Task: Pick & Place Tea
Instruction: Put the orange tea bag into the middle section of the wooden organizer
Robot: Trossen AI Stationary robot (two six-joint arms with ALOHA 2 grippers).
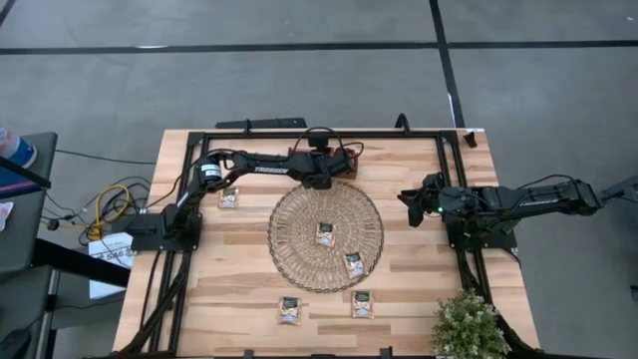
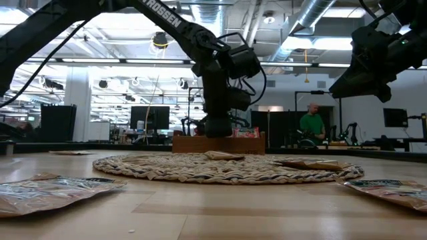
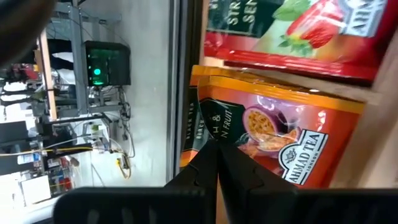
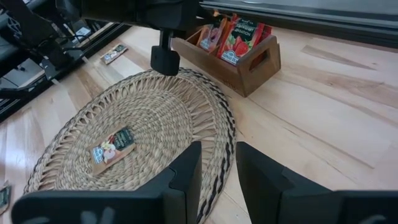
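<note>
Orange passion-fruit sachet (image 3: 273,143) upright in the wooden tray (image 4: 249,65), nipped at its edge by the left gripper (image 3: 216,155), fingers pressed fully together on it; red strawberry sachet (image 3: 292,31) just beside, clear from both wrists; seen from above, merely an arm over the tray at the far edge of the woven mat (image 1: 289,249); two beige, green-topped sachets (image 1: 326,233) flat on the mat, others on the table (image 1: 419,289); right gripper (image 4: 217,168) raised at the mat's right, partly open, empty.

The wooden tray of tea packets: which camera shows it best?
The right wrist view: the wooden tray shows whole, with red-orange sachets standing inside. The high view mostly hides it under the left arm. The low view shows only its front wall. The left wrist view shows sachets close up.
</note>
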